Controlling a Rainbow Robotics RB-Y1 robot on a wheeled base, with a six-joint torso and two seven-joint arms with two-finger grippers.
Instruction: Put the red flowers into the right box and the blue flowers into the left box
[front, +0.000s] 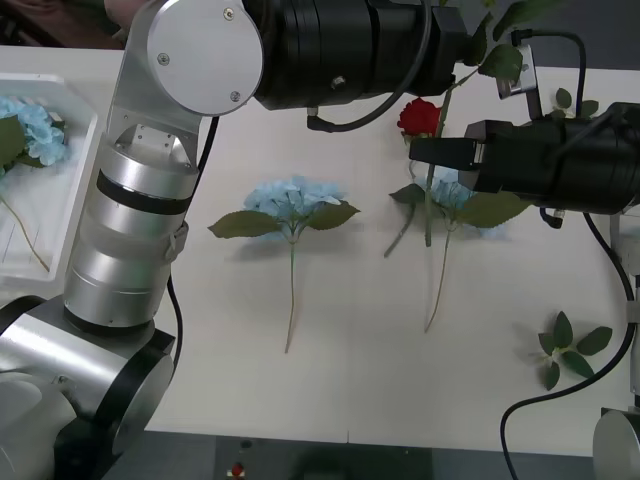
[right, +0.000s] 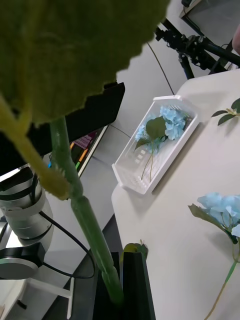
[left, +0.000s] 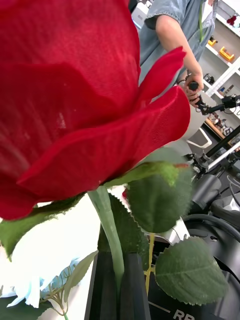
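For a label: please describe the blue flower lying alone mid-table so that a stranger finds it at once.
On the white table, look between the silver left arm and the black right gripper. The blue flower lies flat there, alone, stem toward the robot; its neighbour lies under a held red flower.

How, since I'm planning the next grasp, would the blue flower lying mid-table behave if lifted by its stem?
The blue flower is probably light: thin stem, fabric-like head. Held low on that long stem, the wide head and leaves would likely droop. It lies flat, so rolling seems unlikely.
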